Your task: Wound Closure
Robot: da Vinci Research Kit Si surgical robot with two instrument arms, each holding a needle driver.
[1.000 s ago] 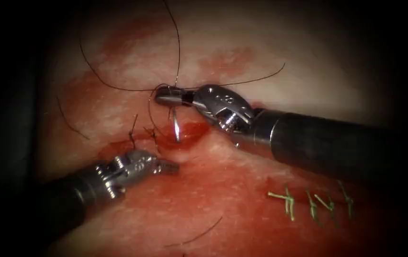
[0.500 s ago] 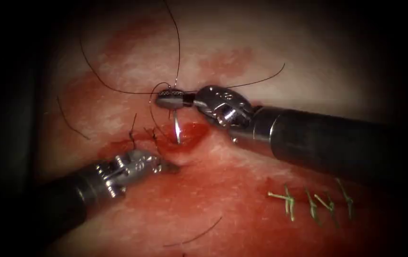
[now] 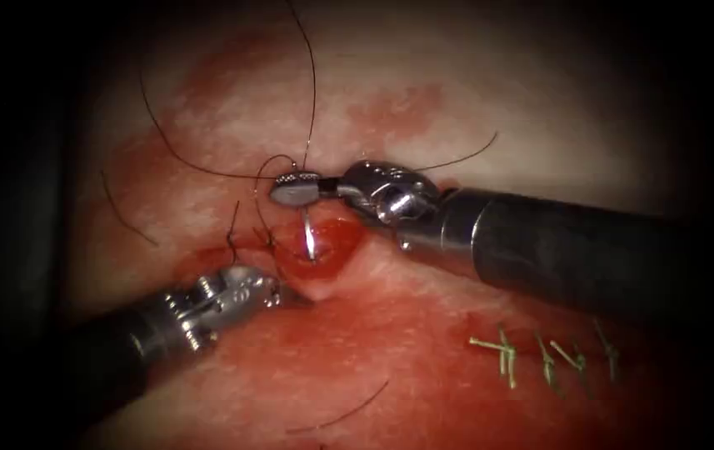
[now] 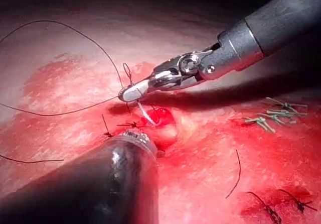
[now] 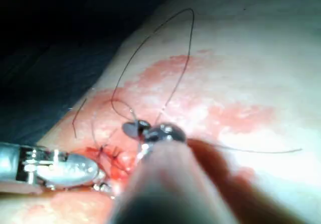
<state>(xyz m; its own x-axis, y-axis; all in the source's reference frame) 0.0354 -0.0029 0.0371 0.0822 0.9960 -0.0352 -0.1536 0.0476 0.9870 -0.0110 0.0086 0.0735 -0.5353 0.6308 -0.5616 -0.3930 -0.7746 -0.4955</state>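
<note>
Needle [image 3: 309,233], one, clenched by right end effector [image 3: 294,189]; left end effector [image 3: 286,292] grasps tissue [image 3: 390,375].

Green stitches [image 3: 544,354] in the tissue, right of the cut

Endoscope above and in front, both wrist views close along shafts, sharing the cut [image 3: 311,250].
</note>
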